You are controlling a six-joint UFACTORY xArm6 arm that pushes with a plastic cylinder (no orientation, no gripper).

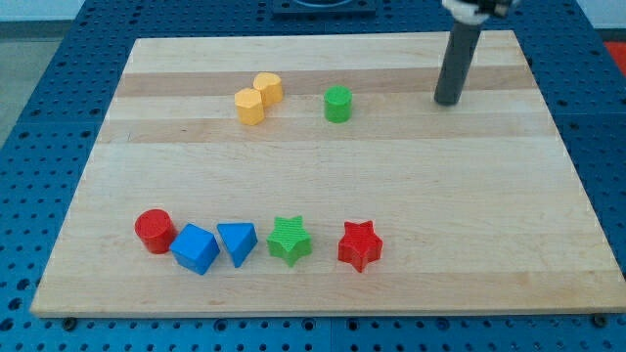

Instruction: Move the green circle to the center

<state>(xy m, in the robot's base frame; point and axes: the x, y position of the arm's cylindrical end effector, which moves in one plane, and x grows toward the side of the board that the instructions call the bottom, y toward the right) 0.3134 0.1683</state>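
Note:
The green circle [337,103] is a small green cylinder standing on the wooden board [323,166] near the view's top, a little right of middle. My tip [448,100] rests on the board to the right of the green circle, well apart from it, at about the same height in the view. Nothing lies between the tip and the green circle.
Two yellow blocks [257,98] touch each other left of the green circle. Along the view's bottom stand a red cylinder [154,230], a blue cube [195,248], a blue triangle [238,242], a green star [290,240] and a red star [359,244].

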